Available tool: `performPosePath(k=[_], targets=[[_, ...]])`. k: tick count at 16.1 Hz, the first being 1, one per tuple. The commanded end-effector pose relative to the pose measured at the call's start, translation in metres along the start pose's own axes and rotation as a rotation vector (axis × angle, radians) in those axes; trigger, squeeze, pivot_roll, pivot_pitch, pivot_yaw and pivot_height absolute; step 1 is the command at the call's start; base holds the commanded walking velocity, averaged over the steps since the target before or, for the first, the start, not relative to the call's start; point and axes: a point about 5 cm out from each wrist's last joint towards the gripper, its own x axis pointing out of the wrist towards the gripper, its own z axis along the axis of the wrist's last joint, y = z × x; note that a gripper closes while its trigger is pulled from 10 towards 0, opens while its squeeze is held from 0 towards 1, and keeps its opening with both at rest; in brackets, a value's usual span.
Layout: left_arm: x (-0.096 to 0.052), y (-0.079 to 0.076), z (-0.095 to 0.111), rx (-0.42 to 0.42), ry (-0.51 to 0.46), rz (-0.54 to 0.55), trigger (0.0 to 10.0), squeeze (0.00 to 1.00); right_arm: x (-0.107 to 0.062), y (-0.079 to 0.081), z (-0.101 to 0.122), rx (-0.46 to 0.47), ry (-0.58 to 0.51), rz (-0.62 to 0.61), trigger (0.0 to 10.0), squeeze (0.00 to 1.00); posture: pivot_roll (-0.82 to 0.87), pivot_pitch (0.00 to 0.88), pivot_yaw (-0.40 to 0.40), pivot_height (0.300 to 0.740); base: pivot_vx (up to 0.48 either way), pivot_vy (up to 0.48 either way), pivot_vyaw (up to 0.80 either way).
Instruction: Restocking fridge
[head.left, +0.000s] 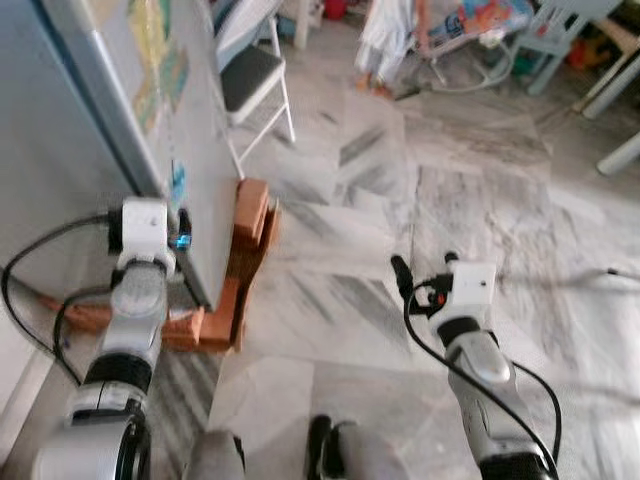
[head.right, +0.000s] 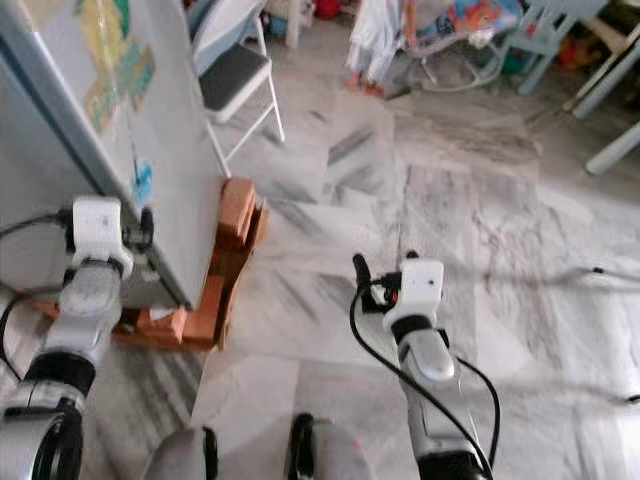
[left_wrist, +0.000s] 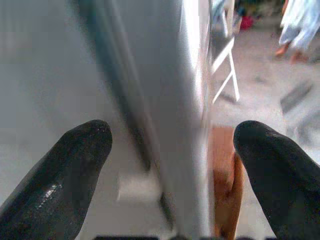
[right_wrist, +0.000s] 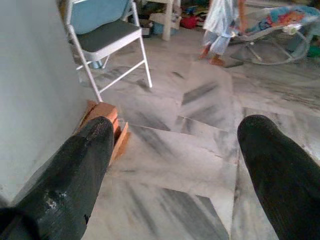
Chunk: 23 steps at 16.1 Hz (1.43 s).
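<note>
Up close on the robot's left stood the fridge (head.left: 190, 150), a tall grey box with bright stickers (head.left: 160, 55) on its door. It sat on a stack of orange bricks (head.left: 245, 260) on the marble floor (head.left: 400, 200). The door seam showed as a dark line down the grey side in the left wrist view.

The left gripper (left_wrist: 172, 165) was held up right at the fridge's lower corner. Its two black fingers (left_wrist: 65, 175) were spread wide apart, one on each side of the fridge's edge. They had nothing in them, and I could not tell if they touched the fridge.

The right gripper (right_wrist: 175, 170) was out in front of the robot, over the bare floor and well apart from the fridge. Its fingers (right_wrist: 70, 175) were wide open too, and they held nothing.

A white folding chair (head.left: 250, 75) with a dark seat stood just past the fridge. Far back in the room was a person (head.left: 385, 40) in pale clothes with bare feet on the floor. Near that person was a baby bouncer (right_wrist: 280, 30) with a colorful seat. A pale blue chair (head.left: 560, 35) stood at the far right, near some white table legs (head.left: 620, 120).

Black cables (head.left: 30, 290) looped off both silver arms.
</note>
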Motion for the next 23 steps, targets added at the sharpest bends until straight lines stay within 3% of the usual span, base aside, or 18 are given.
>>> performPosePath(k=[1, 7, 10, 11, 12, 13, 14, 15, 16, 17, 18, 19, 20, 22, 23], targets=[[0.002, -0.01, 0.006, -0.016, -0.023, -0.057, 10.0, 0.0, -0.003, -0.005, 0.0, -0.021, 0.009, -0.011, 10.0, 0.0, 0.08, 0.172, -0.107, 0.74, 0.0, 0.0, 0.0], [0.001, -0.029, 0.006, -0.056, -0.033, -0.17, 10.0, 0.0, -0.003, -0.005, -0.003, -0.018, 0.026, -0.009, 10.0, 0.0, 0.09, 0.174, -0.108, 0.74, 0.0, 0.0, 0.0], [0.004, -0.034, 0.009, -0.036, -0.026, -0.197, 10.0, 0.0, -0.001, -0.004, -0.006, -0.011, 0.051, 0.005, 10.0, 0.0, 0.09, 0.172, -0.112, 0.74, 0.0, 0.0, 0.0], [0.008, -0.041, 0.015, -0.049, -0.033, -0.228, 10.0, 0.0, -0.002, -0.003, -0.011, -0.006, 0.087, 0.025, 10.0, 0.0, 0.1, 0.17, -0.115, 0.74, 0.0, 0.0, 0.0], [0.012, -0.054, 0.027, -0.009, -0.069, -0.309, 10.0, 0.0, -0.008, -0.009, -0.027, -0.121, 0.197, 0.042, 10.0, 0.0, 0.1, 0.168, -0.122, 0.74, 0.0, 0.0, 0.0], [0.012, -0.058, 0.031, -0.002, -0.081, -0.331, 10.0, 0.0, -0.01, -0.011, -0.032, -0.139, 0.235, 0.048, 10.0, 0.0, 0.1, 0.168, -0.122, 0.74, 0.0, 0.0, 0.0], [0.015, -0.069, 0.041, -0.031, -0.091, -0.382, 10.0, 0.0, -0.018, -0.016, -0.044, -0.088, 0.32, 0.065, 10.0, 0.0, 0.11, 0.166, -0.127, 0.74, 0.0, 0.0, 0.0], [0.013, -0.097, 0.062, -0.053, -0.147, -0.513, 10.0, 0.0, -0.025, -0.023, -0.055, -0.06, 0.404, 0.075, 10.0, 0.0, 0.11, 0.166, -0.131, 0.74, 0.0, 0.0, 0.0], [-0.007, -0.144, 0.084, -0.066, -0.233, -0.725, 10.0, 0.0, -0.027, -0.024, -0.056, -0.04, 0.418, 0.089, 10.0, 0.0, 0.12, 0.166, -0.134, 0.74, 0.0, 0.0, 0.0], [-0.022, -0.166, 0.093, -0.077, -0.274, -0.838, 10.0, 0.0, -0.027, -0.023, -0.057, -0.041, 0.423, 0.096, 10.0, 0.0, 0.12, 0.165, -0.134, 0.74, 0.0, 0.0, 0.0], [-0.068, -0.216, 0.117, -0.139, -0.371, -1.089, 10.0, 0.0, -0.026, -0.02, -0.057, -0.057, 0.429, 0.122, 10.0, 0.0, 0.12, 0.16, -0.137, 0.74, 0.0, 0.0, 0.0], [-0.089, -0.234, 0.126, -0.153, -0.415, -1.177, 10.0, 0.0, -0.024, -0.017, -0.057, -0.073, 0.429, 0.141, 10.0, 0.0, 0.12, 0.155, -0.138, 0.74, 0.0, 0.0, 0.0], [-0.094, -0.241, 0.127, -0.118, -0.446, -1.187, 10.0, 0.0, -0.023, -0.015, -0.057, -0.089, 0.426, 0.162, 10.0, 0.0, 0.11, 0.155, -0.138, 0.74, 0.0, 0.0, 0.0], [-0.047, -0.207, 0.098, -0.042, -0.328, -0.986, 10.0, 0.0, -0.023, -0.012, -0.055, -0.098, 0.43, 0.195, 10.0, 0.0, 0.1, 0.152, -0.137, 0.74, 0.0, 0.0, 0.0], [-0.036, -0.19, 0.093, -0.039, -0.302, -0.919, 10.0, 0.0, -0.024, -0.013, -0.056, -0.082, 0.435, 0.189, 10.0, 0.0, 0.11, 0.153, -0.135, 0.74, 0.0, 0.0, 0.0]])
